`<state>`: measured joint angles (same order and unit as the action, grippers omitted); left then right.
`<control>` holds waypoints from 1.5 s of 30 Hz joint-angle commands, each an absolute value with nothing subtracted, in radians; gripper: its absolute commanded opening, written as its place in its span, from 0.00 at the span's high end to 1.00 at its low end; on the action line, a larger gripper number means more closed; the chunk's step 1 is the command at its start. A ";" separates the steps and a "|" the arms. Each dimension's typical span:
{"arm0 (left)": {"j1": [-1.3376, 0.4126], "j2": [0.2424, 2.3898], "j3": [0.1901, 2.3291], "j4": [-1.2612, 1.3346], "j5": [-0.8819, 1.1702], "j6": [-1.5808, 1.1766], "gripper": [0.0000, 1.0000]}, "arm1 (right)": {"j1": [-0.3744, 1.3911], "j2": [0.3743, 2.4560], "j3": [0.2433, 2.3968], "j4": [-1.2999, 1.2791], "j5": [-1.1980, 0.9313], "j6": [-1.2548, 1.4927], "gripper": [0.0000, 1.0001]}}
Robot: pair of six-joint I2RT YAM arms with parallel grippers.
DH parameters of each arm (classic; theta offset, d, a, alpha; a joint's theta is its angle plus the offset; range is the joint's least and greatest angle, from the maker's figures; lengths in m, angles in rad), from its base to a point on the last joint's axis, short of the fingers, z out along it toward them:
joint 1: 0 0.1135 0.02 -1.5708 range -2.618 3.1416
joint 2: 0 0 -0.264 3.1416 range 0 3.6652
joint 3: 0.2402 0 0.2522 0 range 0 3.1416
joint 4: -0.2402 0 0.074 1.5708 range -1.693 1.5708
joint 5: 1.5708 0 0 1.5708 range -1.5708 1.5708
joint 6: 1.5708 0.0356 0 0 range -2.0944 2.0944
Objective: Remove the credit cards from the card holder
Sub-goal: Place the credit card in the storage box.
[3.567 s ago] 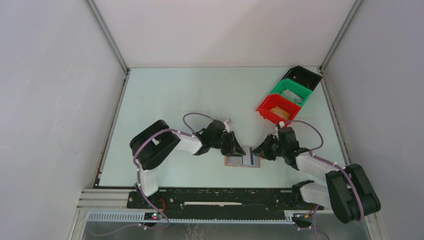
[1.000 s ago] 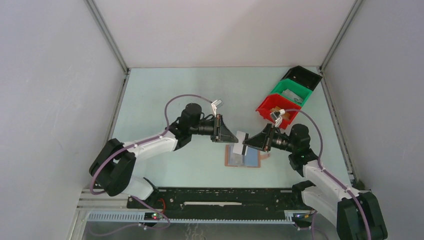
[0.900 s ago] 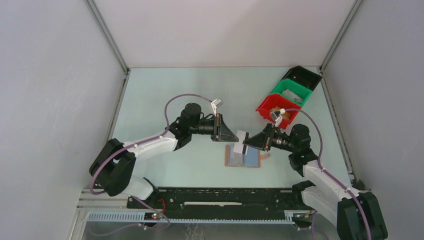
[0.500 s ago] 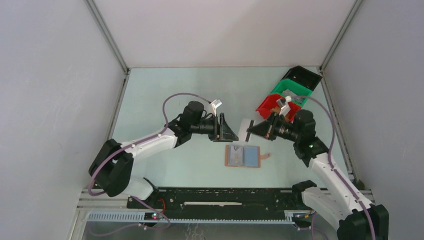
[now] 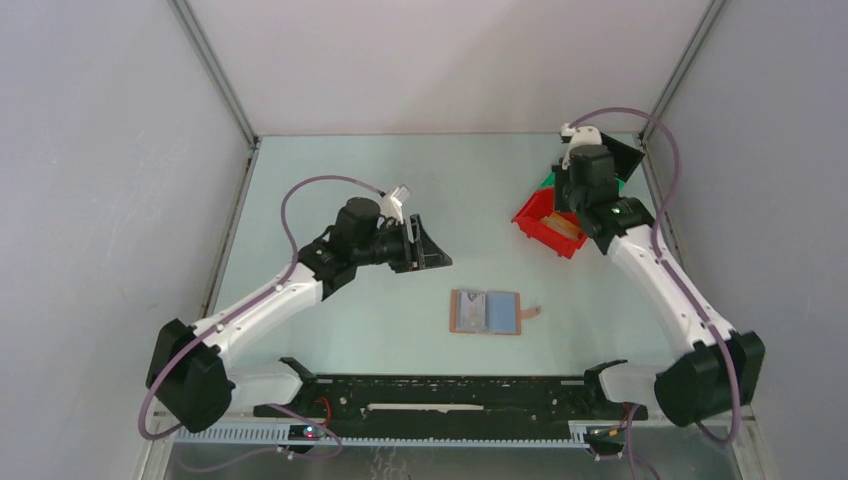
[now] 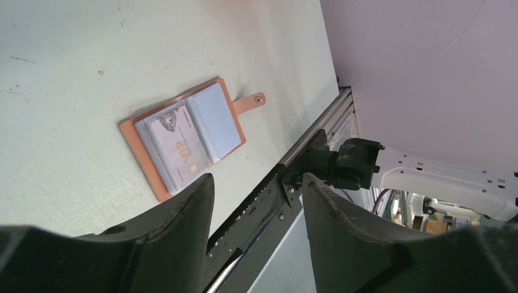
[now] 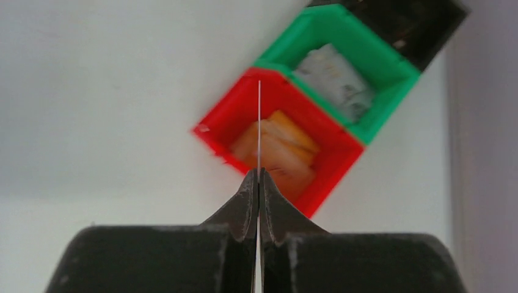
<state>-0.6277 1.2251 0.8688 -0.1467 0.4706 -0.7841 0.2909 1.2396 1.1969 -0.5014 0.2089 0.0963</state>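
The right gripper (image 7: 259,175), clamped on one edge-on credit card (image 7: 259,122), has swung from the open brown card holder (image 5: 485,312) near the table's near edge to over the red bin (image 7: 227,105) at the far right corner, while the left gripper (image 6: 256,180) hangs spread and empty and a VIP card (image 6: 183,146) remains inside.

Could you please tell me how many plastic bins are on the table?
3, in a diagonal row at the far right: the red bin nearest, the green bin behind it, the black bin in the corner. None seems hidden.

Brown card holder (image 5: 485,312), red bin (image 7: 227,97), green bin (image 7: 286,38).
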 commanded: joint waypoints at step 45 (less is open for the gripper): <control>-0.623 1.099 0.805 -0.231 0.444 -0.739 0.38 | 0.162 1.818 1.348 -0.113 0.473 -0.726 0.42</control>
